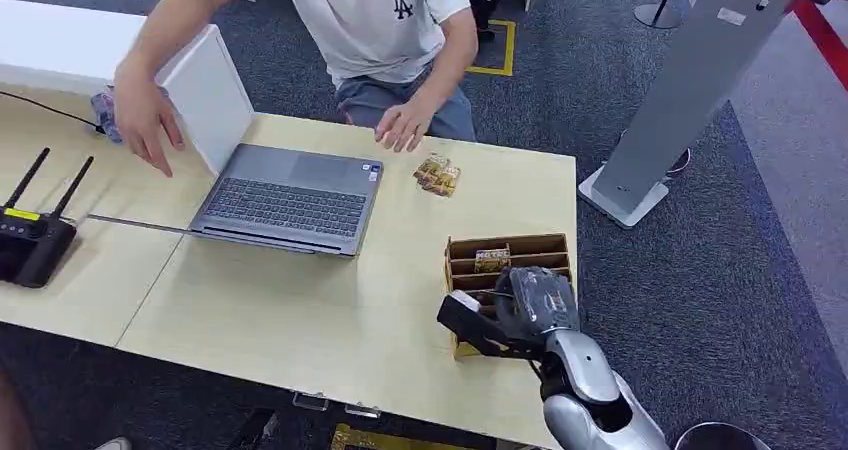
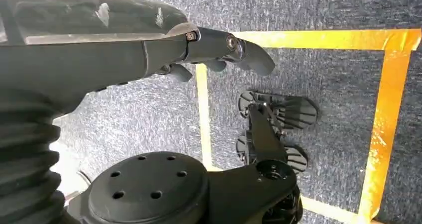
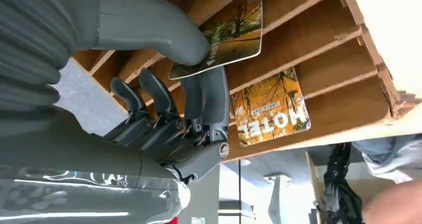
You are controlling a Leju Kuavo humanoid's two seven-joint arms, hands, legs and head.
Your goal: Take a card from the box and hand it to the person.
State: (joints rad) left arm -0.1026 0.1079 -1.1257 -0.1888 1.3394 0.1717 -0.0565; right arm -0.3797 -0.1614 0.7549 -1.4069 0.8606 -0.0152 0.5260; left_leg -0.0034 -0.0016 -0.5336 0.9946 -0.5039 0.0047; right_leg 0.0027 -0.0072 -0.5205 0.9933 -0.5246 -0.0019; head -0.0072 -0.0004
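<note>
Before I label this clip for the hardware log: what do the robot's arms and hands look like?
The right arm is glossy silver with rounded shell segments. The right hand has a grey ribbed wrist cover, a thick matte grey thumb and darker slate fingers with visible metal pivot screws. The left hand looks dark grey to black, with the same ribbed cover and screw-pinned joints. No loose cables or markings are visible.

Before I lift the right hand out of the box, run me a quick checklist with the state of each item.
1. Card pinched: ok. The right hand pinches a card between thumb and fingers.
2. Single card only: ok. A second card lies apart in another slot of the box.
3. Grip firmness: cannot tell.
4. Receiver ready: not ok. The person's hand rests palm-down on the table.
5. Path: ok. The laptop sits well aside.
6. Left hand free: ok, holding nothing.
</note>
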